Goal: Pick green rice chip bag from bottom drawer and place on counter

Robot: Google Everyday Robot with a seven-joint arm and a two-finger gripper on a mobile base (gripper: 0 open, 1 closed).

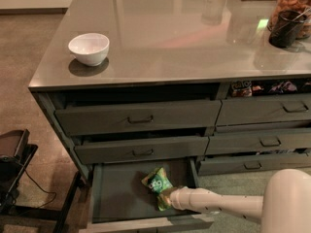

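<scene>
The green rice chip bag [156, 181] lies in the open bottom drawer [116, 193], right of its middle, with its dark round logo facing up. My gripper [166, 199] is at the end of the white arm that reaches in from the lower right. It sits at the bag's near lower edge, down inside the drawer, and covers part of the bag. The glossy grey-brown counter [170, 38] is the top of the cabinet above.
A white bowl [89, 48] stands on the counter's left front. A jar of snacks [291, 13] stands at the back right. Two handled drawers [138, 116] overhang the bottom one. Snack packets [240, 87] show in the right stack's top gap. A black stand [12, 159] is on the floor at left.
</scene>
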